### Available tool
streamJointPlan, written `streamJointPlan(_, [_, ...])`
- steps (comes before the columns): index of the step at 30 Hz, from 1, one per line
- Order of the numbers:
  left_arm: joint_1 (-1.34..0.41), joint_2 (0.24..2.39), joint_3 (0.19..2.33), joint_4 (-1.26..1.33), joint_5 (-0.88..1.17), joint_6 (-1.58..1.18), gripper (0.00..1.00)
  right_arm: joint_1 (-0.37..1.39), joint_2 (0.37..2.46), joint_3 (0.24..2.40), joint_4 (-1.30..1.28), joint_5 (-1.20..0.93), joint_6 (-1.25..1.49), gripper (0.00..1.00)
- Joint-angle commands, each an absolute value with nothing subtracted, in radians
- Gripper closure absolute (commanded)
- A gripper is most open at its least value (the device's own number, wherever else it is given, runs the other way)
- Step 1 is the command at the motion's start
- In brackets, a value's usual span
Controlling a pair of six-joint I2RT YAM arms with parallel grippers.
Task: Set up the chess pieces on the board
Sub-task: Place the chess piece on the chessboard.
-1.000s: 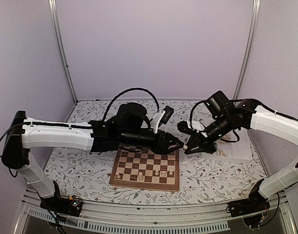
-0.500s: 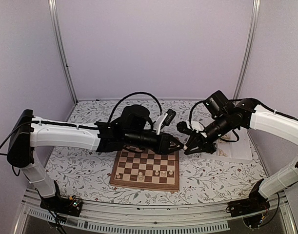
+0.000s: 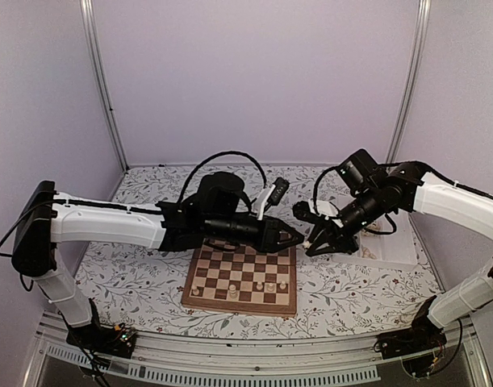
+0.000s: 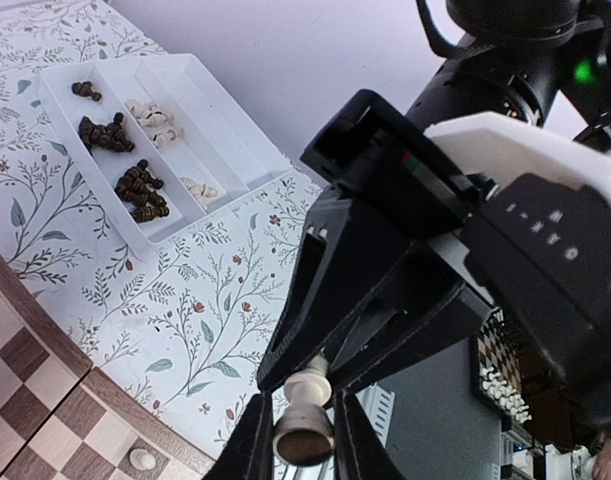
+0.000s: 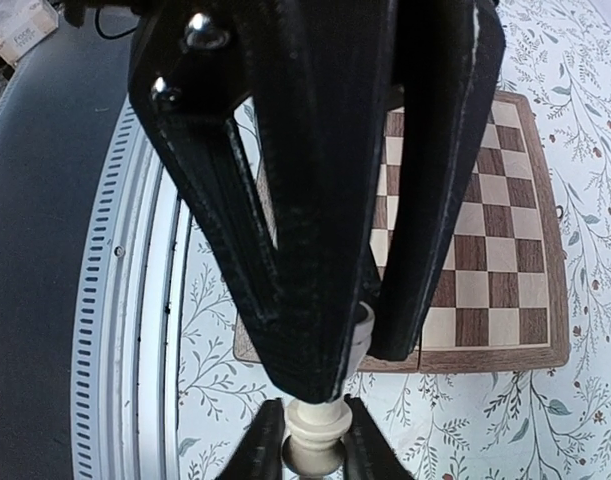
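Two grippers seen tip to tip by board's far right corner. Left gripper: jaws clamped on cream pawn's base. Same pawn pinched at other end by right gripper. Few cream pieces stood on near rows. Spare pieces heaped in tray, right.

- I see the table covered in a white cloth printed with leafy sprigs.
- The board lies flat on the cloth, near the front edge and about midway across.
- A white tray sits on the cloth to the board's right, slightly further back and apart from it.
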State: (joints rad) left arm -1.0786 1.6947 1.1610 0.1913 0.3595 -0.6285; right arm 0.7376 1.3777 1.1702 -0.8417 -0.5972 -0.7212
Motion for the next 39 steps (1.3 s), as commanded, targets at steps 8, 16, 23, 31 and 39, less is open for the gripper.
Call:
streamJointPlan(8, [-1.054,1.597,0.979,0.573,0.235,-0.762,0.93,0.322,1.312,1.262,-0.712,-1.2,-0.498,0.41])
streamJointPlan(16, [-1.051,1.688,0.979,0.858,0.201,-0.879,0.94,0.349,1.315,1.152,-0.507,-1.334,-0.249,0.37])
streamJointPlan(23, [-1.051,1.771,1.044,0.935,0.225,-0.936,0.94,0.421,1.309,1.142,-0.479,-1.292,-0.245,0.42])
streamJointPlan(31, [-1.053,1.781,1.047,0.972,0.218,-0.945,0.95,0.432,1.277,1.1,-0.448,-1.202,-0.246,0.45])
streamJointPlan(39, [-1.052,1.801,1.063,0.989,0.23,-0.96,0.95,0.449,1.264,1.077,-0.43,-1.152,-0.25,0.53])
